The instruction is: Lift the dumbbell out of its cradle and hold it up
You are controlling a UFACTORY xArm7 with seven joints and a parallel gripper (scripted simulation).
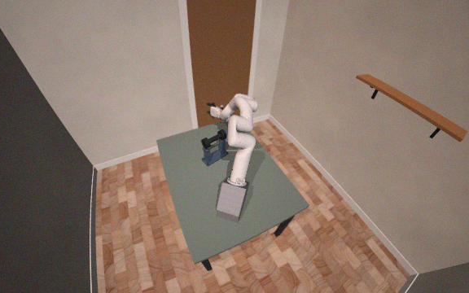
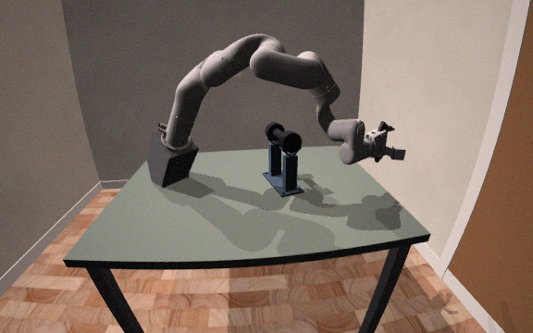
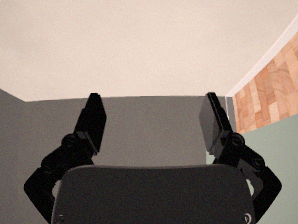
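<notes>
Nothing is being grasped: your gripper (image 2: 393, 147), fully released, is hanging off at 3 o'clock of the dumbbell (image 2: 283, 135); you're needing to approach its handle.

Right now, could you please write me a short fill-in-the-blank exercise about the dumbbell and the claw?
1. The dumbbell rests on a blue ____.
2. The claw is ____, holding nothing.
3. The cradle stands on the green ____.
4. The arm's grey pedestal stands on the ____.

Missing words: cradle; open; table; table
</notes>
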